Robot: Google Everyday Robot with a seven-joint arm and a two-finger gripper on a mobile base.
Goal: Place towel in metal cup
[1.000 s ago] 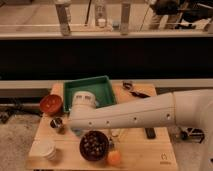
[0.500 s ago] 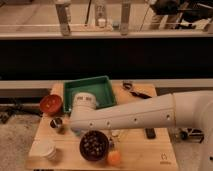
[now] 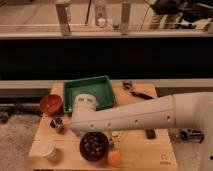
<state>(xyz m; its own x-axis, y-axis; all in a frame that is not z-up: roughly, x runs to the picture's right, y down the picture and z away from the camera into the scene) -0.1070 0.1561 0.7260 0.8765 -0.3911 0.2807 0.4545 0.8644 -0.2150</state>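
Note:
The metal cup (image 3: 57,123) is small and shiny and stands upright near the left edge of the wooden table (image 3: 160,150), just in front of a red bowl (image 3: 51,104). My white arm (image 3: 145,116) reaches across the table from the right. Its rounded joint (image 3: 84,106) sits at the front edge of the green tray (image 3: 90,90), a little right of the metal cup. The gripper is hidden behind or under the arm and does not show. No towel is in view.
A dark bowl (image 3: 94,145) with brownish contents stands in front of the arm, with an orange ball (image 3: 114,157) beside it. A white cup (image 3: 47,150) stands at the front left. Black tools (image 3: 137,92) lie at the back right. A small black object (image 3: 150,133) lies under the arm.

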